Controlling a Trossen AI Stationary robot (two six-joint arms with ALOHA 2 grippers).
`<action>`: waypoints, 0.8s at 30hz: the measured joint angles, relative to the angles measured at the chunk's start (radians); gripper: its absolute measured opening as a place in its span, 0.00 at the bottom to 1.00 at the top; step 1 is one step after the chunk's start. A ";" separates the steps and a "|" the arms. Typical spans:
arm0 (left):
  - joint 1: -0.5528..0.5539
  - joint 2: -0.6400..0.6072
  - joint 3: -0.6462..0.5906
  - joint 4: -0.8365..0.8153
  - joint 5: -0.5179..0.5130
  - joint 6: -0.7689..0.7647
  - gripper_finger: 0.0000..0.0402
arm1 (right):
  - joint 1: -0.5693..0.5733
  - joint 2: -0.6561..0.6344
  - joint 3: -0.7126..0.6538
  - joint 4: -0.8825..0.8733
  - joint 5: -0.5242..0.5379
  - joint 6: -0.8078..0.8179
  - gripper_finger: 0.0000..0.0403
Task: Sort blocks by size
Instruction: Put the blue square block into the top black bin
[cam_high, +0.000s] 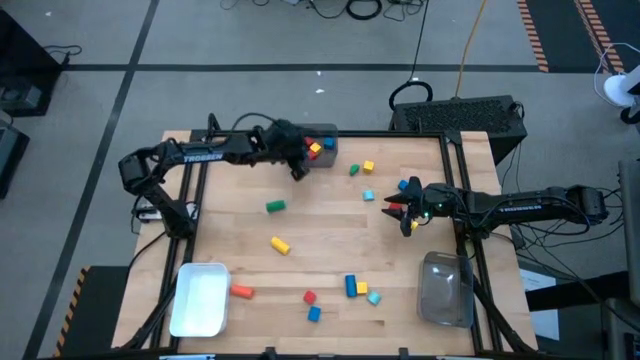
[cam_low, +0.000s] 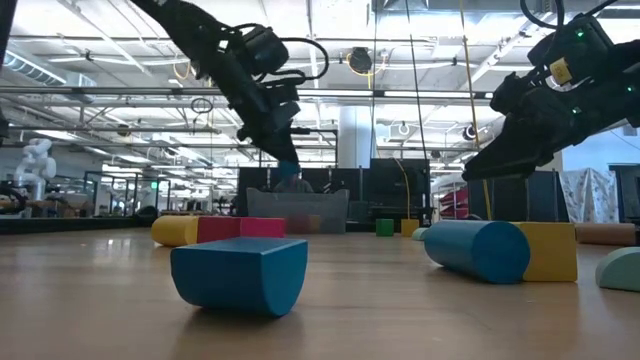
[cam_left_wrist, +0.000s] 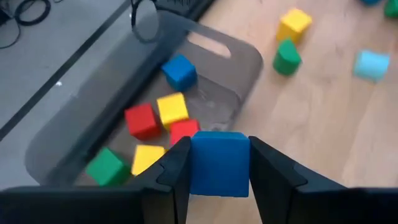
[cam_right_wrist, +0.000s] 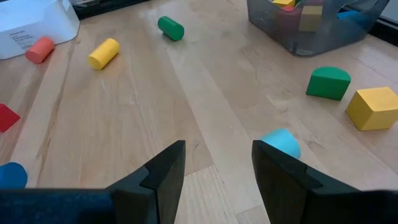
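My left gripper (cam_high: 298, 170) is shut on a blue cube (cam_left_wrist: 219, 163), in the air at the near edge of the grey bin (cam_high: 322, 148) at the table's far side. The bin holds red, yellow, blue and green cubes (cam_left_wrist: 172, 109). My right gripper (cam_high: 405, 214) is open and empty above the table's right half; its fingers (cam_right_wrist: 168, 168) show with bare wood between them. Loose blocks lie on the table: a green cylinder (cam_high: 275, 206), a yellow cylinder (cam_high: 280, 244), a cyan piece (cam_right_wrist: 280, 143), a green half-round (cam_right_wrist: 328, 83) and a yellow cube (cam_right_wrist: 373, 107). My left gripper pinches the blue cube by two opposite sides (cam_left_wrist: 194, 165) between its two fingers. The fingers come slanting down from above. The cube is lifted clear of the table, level with its top face showing, at the bin's near edge.
A white bin (cam_high: 200, 298) stands at the near left with an orange cylinder (cam_high: 241, 291) beside it. A clear bin (cam_high: 445, 288) stands at the near right. Red, blue, yellow and cyan blocks (cam_high: 352, 287) lie near the front edge. Bare wood lies in the middle.
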 joint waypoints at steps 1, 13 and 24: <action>0.014 0.000 0.000 0.014 0.012 0.000 0.33 | 0.000 0.000 0.000 0.000 0.000 -0.001 0.44; 0.101 0.127 0.000 0.194 0.064 0.017 0.33 | 0.000 0.000 0.000 0.000 0.001 -0.003 0.44; 0.147 0.213 0.000 0.227 -0.004 0.017 0.33 | -0.001 0.000 0.000 0.000 0.050 -0.022 0.44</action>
